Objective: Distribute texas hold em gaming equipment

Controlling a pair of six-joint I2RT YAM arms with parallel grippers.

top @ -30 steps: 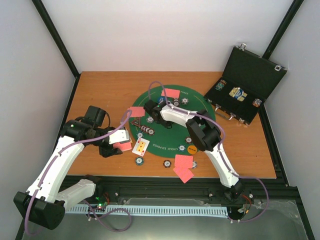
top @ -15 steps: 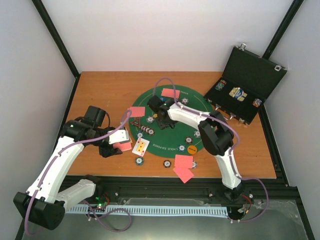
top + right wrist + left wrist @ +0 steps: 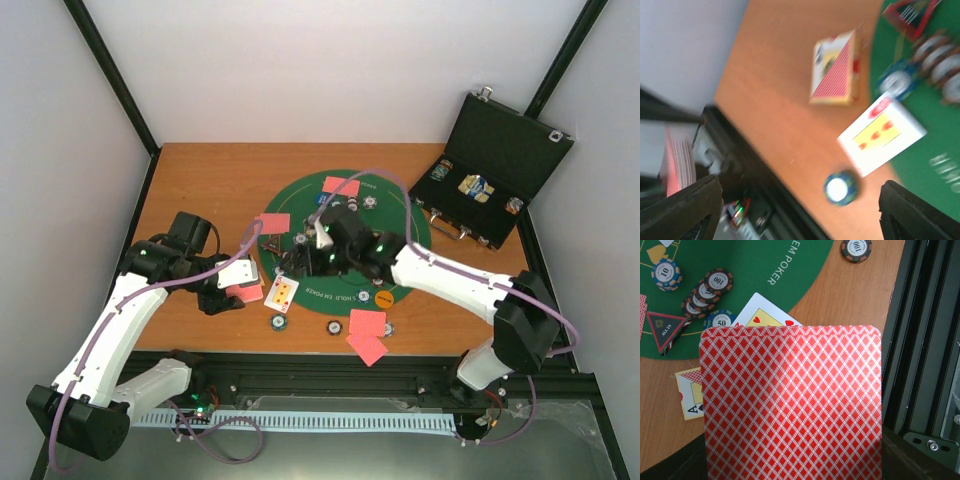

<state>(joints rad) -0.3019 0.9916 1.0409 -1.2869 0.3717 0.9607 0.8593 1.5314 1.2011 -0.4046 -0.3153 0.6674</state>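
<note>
My left gripper (image 3: 238,290) is shut on a stack of red-backed cards (image 3: 790,400), held off the mat's left edge; the stack fills the left wrist view and hides the fingers. Under it lies a face-up card (image 3: 760,315) (image 3: 282,291). My right gripper (image 3: 298,262) hovers over the mat's left part, open and empty, its fingers (image 3: 680,210) wide apart in a blurred view. Below it are a blue chip (image 3: 840,188) on the wood and the same face-up card (image 3: 882,132). Pink-backed cards (image 3: 273,223) (image 3: 341,186) (image 3: 367,322) and several chips (image 3: 334,327) ring the green mat (image 3: 345,290).
A black case (image 3: 500,160) stands open at the back right with chips inside. A row of maroon chips (image 3: 705,290), a triangular marker (image 3: 662,330) and an ace card (image 3: 690,395) lie by the mat's left edge. The black frame rail (image 3: 925,340) runs along the table's near edge.
The right arm has swung its elbow out to the right; its gripper moved from the mat's middle toward the near left and opened. The left arm has not moved.
</note>
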